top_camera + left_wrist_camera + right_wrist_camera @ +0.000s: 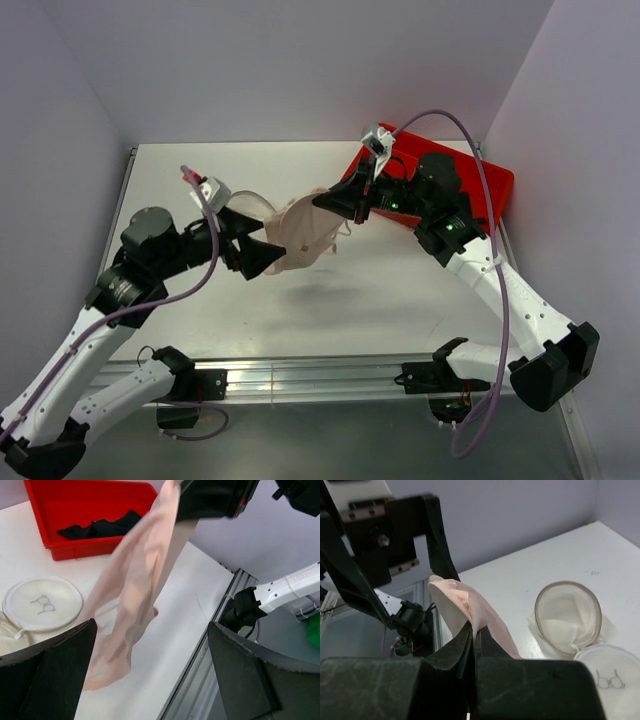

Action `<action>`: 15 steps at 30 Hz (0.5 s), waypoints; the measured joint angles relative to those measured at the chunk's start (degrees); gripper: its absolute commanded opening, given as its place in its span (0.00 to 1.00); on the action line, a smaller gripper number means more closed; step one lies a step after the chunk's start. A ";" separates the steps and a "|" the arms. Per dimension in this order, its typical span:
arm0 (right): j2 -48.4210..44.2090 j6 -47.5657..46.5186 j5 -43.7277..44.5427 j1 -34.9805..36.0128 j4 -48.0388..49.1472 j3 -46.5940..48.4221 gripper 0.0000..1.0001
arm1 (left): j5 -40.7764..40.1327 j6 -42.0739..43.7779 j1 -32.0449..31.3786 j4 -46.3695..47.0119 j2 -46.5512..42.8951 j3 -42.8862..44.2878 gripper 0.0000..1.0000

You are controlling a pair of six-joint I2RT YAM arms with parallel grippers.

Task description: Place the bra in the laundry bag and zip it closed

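Note:
The pale pink bra (305, 238) hangs in the air above the table's middle. My right gripper (328, 205) is shut on its upper edge; the right wrist view shows the fabric (462, 602) pinched between the closed jaws (475, 630). My left gripper (268, 246) is wide open just left of the bra, whose lower part (132, 595) hangs by its left finger (55, 670). The laundry bag (568, 615) lies open on the table behind it, its round mesh lid (42, 602) flat beside it. In the top view the bag (247, 207) is partly hidden by the left arm.
A red tray (95, 505) holding black garments (100, 527) stands at the back right, under the right arm (455, 230). The table's metal front rail (300, 378) runs along the near edge. Walls close in the back and sides.

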 measured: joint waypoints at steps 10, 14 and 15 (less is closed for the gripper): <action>-0.02 3.17 0.02 -0.20 1.81 4.37 0.00 | -2.36 -6.10 0.00 10.12 -6.21 -15.74 0.99; -0.24 4.17 0.09 -0.22 2.56 4.57 0.00 | -1.11 -7.93 0.00 13.99 -3.26 -17.18 0.99; -0.31 4.39 0.13 -0.22 2.64 4.57 0.00 | -0.59 -8.35 0.00 15.10 -2.82 -17.33 0.99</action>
